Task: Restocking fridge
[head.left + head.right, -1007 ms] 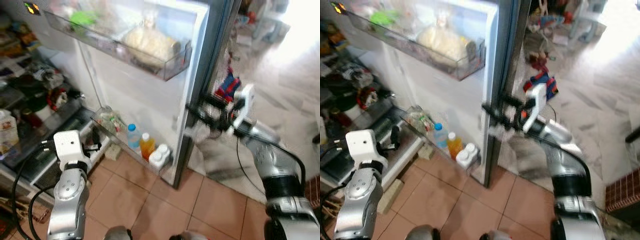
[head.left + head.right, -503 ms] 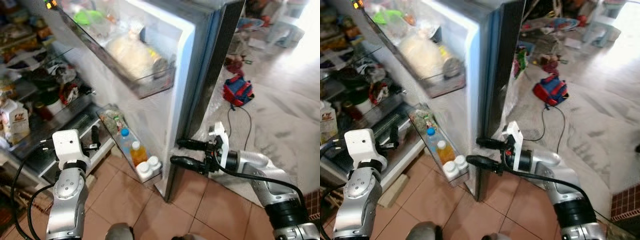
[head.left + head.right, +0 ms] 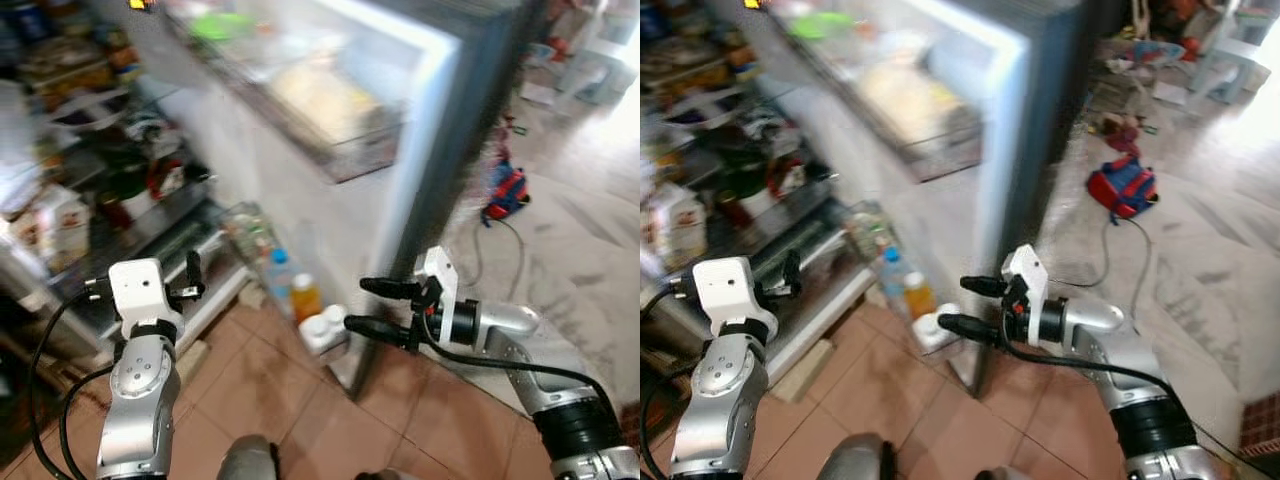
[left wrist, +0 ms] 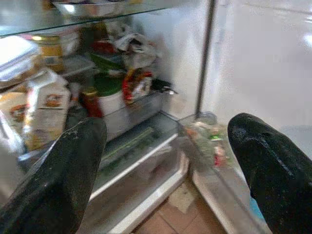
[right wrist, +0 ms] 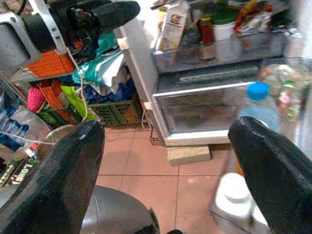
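Fridge door (image 3: 400, 130) stands open before the robot, its inner side facing the shelves; the head views are blurred, so fine detail is uncertain. On the door, an upper bin (image 3: 340, 140) holds a pale bagged item, possibly bread. The door's bottom rack (image 3: 300, 310) carries a blue-capped water bottle (image 3: 277, 278), an orange bottle (image 3: 304, 298) and white-capped containers (image 3: 322, 330).

Right gripper (image 3: 372, 305) hangs just beside the door's lower outer edge, at the height of the bottom rack, its two fingers spread apart and holding nothing.

Left gripper (image 3: 190, 280) is raised on the interior side of the door, near the lower shelves (image 3: 150, 225), fingers likewise parted and empty. Its wrist view shows a carton (image 4: 46, 109), a white tub with a green lid (image 4: 108, 95) and a glass drawer (image 4: 131, 141) beneath.

Beyond the door's outer face, a red and blue bag (image 3: 1122, 186) lies on the pale floor (image 3: 1200, 260) with a cable beside it. Below the door, terracotta tiles (image 3: 270, 390).
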### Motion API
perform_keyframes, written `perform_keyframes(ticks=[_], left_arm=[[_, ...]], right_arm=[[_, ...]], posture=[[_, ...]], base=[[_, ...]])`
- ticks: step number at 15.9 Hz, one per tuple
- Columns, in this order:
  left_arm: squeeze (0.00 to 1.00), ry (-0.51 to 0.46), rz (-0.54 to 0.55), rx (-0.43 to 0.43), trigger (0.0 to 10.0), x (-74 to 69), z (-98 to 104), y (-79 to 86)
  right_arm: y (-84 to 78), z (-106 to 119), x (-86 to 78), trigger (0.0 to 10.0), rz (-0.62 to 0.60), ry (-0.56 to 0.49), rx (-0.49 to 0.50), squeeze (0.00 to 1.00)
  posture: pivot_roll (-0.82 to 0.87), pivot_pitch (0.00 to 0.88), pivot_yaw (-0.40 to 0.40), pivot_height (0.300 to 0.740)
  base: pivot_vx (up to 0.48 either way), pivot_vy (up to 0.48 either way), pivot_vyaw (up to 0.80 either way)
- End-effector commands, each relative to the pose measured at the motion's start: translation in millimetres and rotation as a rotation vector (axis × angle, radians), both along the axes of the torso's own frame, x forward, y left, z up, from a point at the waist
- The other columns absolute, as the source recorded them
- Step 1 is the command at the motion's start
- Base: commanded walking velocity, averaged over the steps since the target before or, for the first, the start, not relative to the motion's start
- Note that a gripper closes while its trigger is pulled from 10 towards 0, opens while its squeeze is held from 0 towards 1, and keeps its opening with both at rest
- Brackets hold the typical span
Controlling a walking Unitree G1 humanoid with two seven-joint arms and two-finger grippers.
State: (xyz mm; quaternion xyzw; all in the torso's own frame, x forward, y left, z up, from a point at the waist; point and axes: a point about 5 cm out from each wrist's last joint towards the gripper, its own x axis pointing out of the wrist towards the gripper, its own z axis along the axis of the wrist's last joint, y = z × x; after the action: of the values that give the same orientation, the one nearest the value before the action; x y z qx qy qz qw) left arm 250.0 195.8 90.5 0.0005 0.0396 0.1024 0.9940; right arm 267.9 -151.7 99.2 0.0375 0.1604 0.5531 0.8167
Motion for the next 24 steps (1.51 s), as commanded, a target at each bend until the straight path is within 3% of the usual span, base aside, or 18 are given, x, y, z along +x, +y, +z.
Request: perform_keyframes(ticks=[1, 7, 15, 19, 20, 22, 24], left_arm=[[0.00, 0.005, -0.003, 0.007, 10.0, 1.0, -0.4, 0.4], [0.00, 0.005, -0.011, 0.026, 10.0, 3.1, 0.0, -0.4], [0.00, -0.001, -0.022, 0.032, 10.0, 6.0, 0.6, -1.3], [0.00, 0.009, 0.002, 0.053, 10.0, 2.1, -0.4, 1.8], [0.00, 0.015, 0.024, 0.065, 10.0, 0.3, -1.3, 5.0], [0.00, 0.018, 0.047, 0.077, 10.0, -1.7, -1.8, 8.7], [0.00, 0.023, 0.041, 0.079, 10.0, -3.8, -2.3, 8.4]], right_arm=[[1.3, 2.1, 1.9, 10.0, 0.012, -0.021, -0.011, 0.00], [12.0, 4.3, 9.0, 10.0, -0.042, -0.088, -0.032, 0.00], [14.7, 1.6, 33.1, 10.0, -0.482, -0.296, -0.071, 0.00], [-9.3, -14.7, 35.6, 10.0, -0.598, -0.267, -0.176, 0.00], [-25.6, -16.4, 45.1, 10.0, -0.713, -0.272, -0.228, 0.00], [-47.6, -6.2, 68.3, 10.0, -0.928, -0.262, -0.239, 0.00], [-53.3, 4.5, 83.0, 10.0, -1.023, -0.259, -0.222, 0.00]], posture=[[0.10, 0.012, -0.002, 0.740], [0.10, 0.013, -0.003, 0.740], [0.10, 0.014, -0.004, 0.740], [0.11, 0.020, -0.008, 0.740], [0.11, 0.022, -0.010, 0.740], [0.12, 0.023, -0.011, 0.740], [0.14, 0.026, -0.014, 0.740]], base=[[0.000, 0.000, 0.00], [-0.082, 0.000, 0.00], [-0.091, 0.000, 0.00], [0.000, 0.000, 0.00], [0.000, 0.000, 0.00], [0.000, 0.000, 0.00], [0.000, 0.000, 0.00]])
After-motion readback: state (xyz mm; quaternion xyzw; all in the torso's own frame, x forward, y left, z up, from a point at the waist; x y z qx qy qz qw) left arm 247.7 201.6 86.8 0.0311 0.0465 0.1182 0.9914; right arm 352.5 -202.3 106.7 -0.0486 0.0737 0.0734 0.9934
